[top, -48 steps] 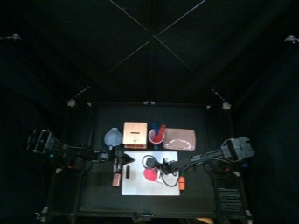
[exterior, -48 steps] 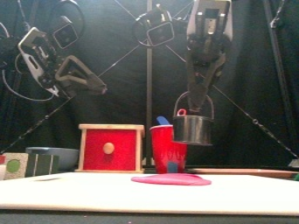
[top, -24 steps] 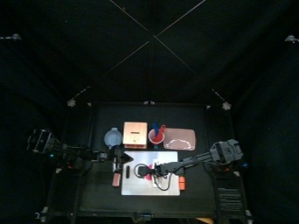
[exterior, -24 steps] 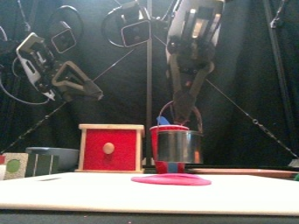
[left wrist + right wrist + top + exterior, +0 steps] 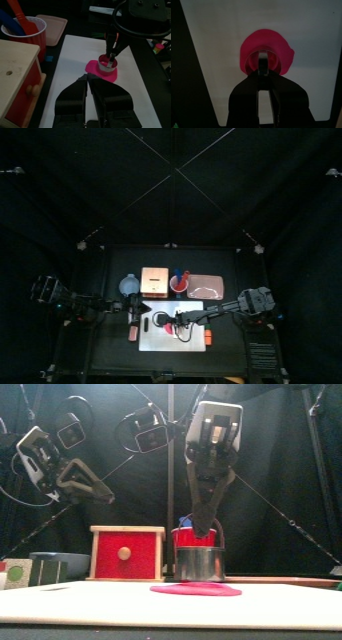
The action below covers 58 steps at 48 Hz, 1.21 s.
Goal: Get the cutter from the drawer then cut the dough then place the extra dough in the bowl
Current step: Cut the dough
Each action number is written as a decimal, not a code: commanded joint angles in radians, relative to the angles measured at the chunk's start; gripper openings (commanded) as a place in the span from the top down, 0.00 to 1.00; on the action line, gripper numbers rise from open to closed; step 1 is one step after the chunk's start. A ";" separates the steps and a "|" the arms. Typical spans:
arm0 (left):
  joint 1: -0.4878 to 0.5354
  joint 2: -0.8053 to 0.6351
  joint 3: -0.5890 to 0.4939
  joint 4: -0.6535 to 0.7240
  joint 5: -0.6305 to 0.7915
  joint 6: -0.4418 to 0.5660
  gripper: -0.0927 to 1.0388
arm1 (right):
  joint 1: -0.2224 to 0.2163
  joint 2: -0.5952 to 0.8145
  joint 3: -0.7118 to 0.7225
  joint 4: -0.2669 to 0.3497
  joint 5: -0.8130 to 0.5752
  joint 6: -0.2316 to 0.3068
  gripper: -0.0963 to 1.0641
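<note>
Over the board [image 5: 154,340], the cutter [image 5: 199,562] has dropped nearer the dough [image 5: 197,590].

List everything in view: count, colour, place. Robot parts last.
table: 1, black, under everything
cutting board: 1, white, table's front middle
dough: 1, pink-red disc, on the board
cutter: 1, metal, at the dough, held by the right claw
wooden box: 1, pale, red drawer front, behind the board
bowl: 1, blue-grey, left of the box
cup: 1, red, right of the box
blue knife: 1, in the cup
red knife: 1, in the cup
tray: 1, pink, right of the cup
small toys: 2, orange-red, left of the board and at its right edge
right claw: shut on the cutter's handle, above the dough
left claw: shut, raised left of the board
</note>
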 commanded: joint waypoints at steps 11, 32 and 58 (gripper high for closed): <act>0.003 -0.009 0.003 -0.003 -0.011 -0.006 0.45 | -0.015 -0.015 -0.025 0.012 -0.014 0.000 0.58; 0.003 -0.009 0.005 -0.008 -0.011 -0.006 0.45 | -0.023 0.003 -0.034 0.028 -0.014 0.003 0.54; 0.002 -0.011 0.000 -0.008 -0.011 -0.008 0.45 | -0.020 -0.018 -0.037 0.028 -0.043 0.008 0.21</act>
